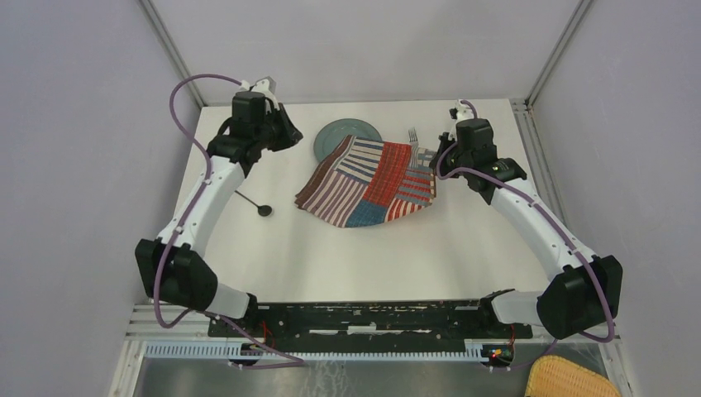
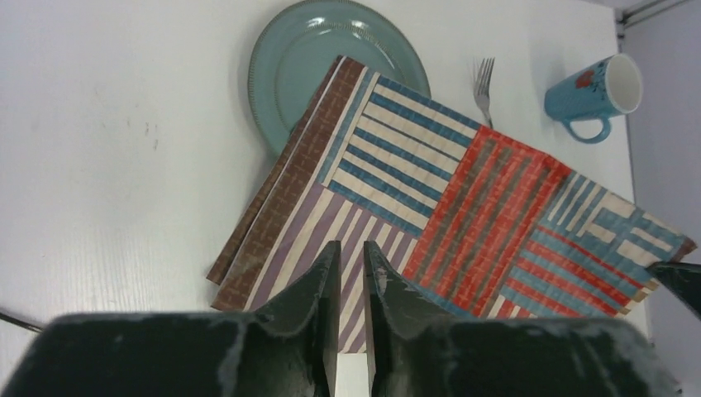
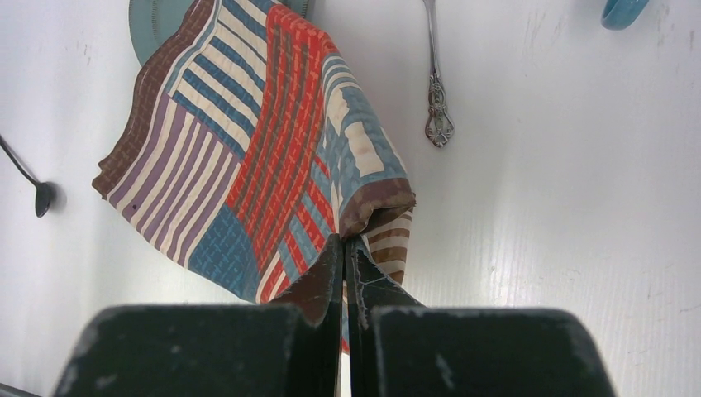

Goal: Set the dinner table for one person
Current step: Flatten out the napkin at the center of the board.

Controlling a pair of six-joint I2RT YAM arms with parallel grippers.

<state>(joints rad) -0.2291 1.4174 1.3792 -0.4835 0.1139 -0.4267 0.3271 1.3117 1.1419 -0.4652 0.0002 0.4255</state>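
- dinner table [image 1: 347, 265]: flat white matte top that fills the middle of the top view. A metal rail [image 1: 536, 157] runs along its right edge.
- Surface up close: faint scuffs and a few dark specks, seen from the left wrist. The right wrist shows light scratches.
- Room: plain pale grey wall panels [image 1: 74, 165] on the left, back and right, with metal posts in the two back corners.
- Near edge: black base bar [image 1: 364, 318] carrying both arms, with a slotted white strip in front of it.
- Wicker basket [image 1: 570, 380] at the bottom right, off the tabletop.
- striped placemat [image 1: 368, 184] lies skewed at the far centre of the table. Its far-left corner overlaps the teal plate [image 1: 337, 136].
- fork [image 1: 412, 136] lies on the bare top at the placemat's far edge, tines pointing away from the arms.
- blue mug [image 2: 593, 89] is right of the fork, standing upright.
- black spoon [image 1: 255, 205] lies on the bare top left of the placemat, apart from it.
- left gripper [image 2: 351, 265]: fingers a narrow slit apart in the air left of the plate. The cloth shows through the gap and nothing looks pinched.
- right gripper [image 3: 343, 248]: fingers pressed together on the placemat's right corner. That corner is rucked up and folded into the tips.
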